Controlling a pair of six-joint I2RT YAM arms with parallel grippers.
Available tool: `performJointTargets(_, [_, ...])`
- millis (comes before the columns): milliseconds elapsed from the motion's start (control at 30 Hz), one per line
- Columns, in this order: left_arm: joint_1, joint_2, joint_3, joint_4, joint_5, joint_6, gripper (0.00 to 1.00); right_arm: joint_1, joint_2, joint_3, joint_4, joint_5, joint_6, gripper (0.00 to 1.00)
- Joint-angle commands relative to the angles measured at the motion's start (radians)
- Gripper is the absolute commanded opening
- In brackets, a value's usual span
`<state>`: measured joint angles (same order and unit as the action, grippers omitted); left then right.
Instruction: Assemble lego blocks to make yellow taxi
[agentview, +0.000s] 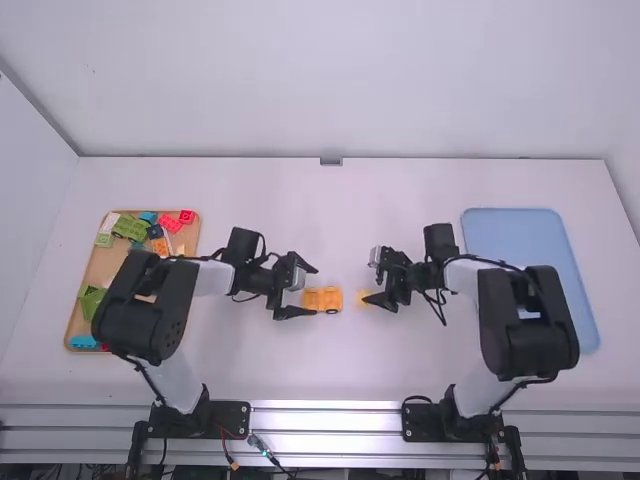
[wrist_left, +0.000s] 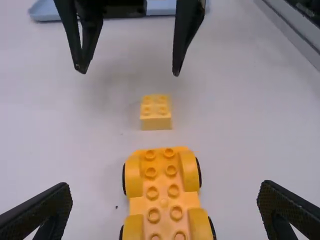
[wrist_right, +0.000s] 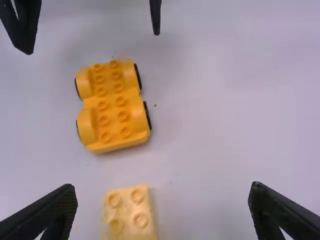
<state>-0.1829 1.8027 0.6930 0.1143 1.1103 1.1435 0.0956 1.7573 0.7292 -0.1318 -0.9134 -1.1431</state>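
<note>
An orange-yellow wheeled base (agentview: 322, 299) lies on the table between the arms, beside my left gripper (agentview: 302, 292), which stands open. Right of the base is a small yellow block (agentview: 367, 298), at my right gripper (agentview: 376, 279), also open. In the left wrist view, the wheeled base (wrist_left: 162, 197) reaches between the spread fingers of my left gripper (wrist_left: 167, 212), with the yellow block (wrist_left: 156, 112) farther off. In the right wrist view, the yellow block (wrist_right: 130, 215) lies between the open fingers of my right gripper (wrist_right: 162, 212), apart from the wheeled base (wrist_right: 111, 105).
At the far left, a wooden tray (agentview: 92, 275) holds several coloured blocks, partly under the left arm. A blue tray (agentview: 520, 232) stands at the right, with the right arm over its near part. A wall rises at the table's far edge.
</note>
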Motion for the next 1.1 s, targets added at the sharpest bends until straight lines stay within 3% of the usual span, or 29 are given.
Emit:
performJointTargets(0, [-0.005,0.0,-0.037,0.06,-0.025,-0.08,0.99,-0.019,-0.012,-0.028,-0.01,-0.026,-0.061,0.9])
performJointTargets(100, [0.007,0.0,-0.071,0.175,-0.04,-0.224,0.99,-0.031,-0.012,-0.069,0.035,-0.035,-0.095,0.88])
performJointTargets(300, [0.0,0.0,-0.109,0.275,-0.027,-0.238,0.99,-0.027,0.063,-0.087,0.13,-0.032,-0.079,0.88])
performJointTargets(600, [0.0,0.0,-0.111,0.282,-0.031,-0.284,0.99,-0.029,0.233,0.013,0.097,-0.077,-0.129,0.84])
performJointTargets(667, [-0.003,0.0,-0.111,0.28,-0.031,-0.283,0.99,-0.029,0.246,0.026,0.07,-0.098,-0.171,0.79])
performJointTargets(733, [0.004,0.0,-0.111,0.281,-0.03,-0.283,0.99,-0.029,0.252,0.037,0.036,-0.111,-0.228,0.65])
performJointTargets(767, [0.004,0.0,-0.111,0.281,-0.03,-0.284,0.99,-0.029,0.252,0.037,0.036,-0.111,-0.228,0.64])
performJointTargets(833, [-0.003,0.0,-0.111,0.285,-0.031,-0.283,0.99,-0.029,0.251,0.034,0.044,-0.108,-0.224,0.52])
performJointTargets(1067, [0.003,0.0,-0.108,0.289,-0.031,-0.283,0.99,-0.029,0.252,0.008,0.052,-0.089,-0.252,0.52])
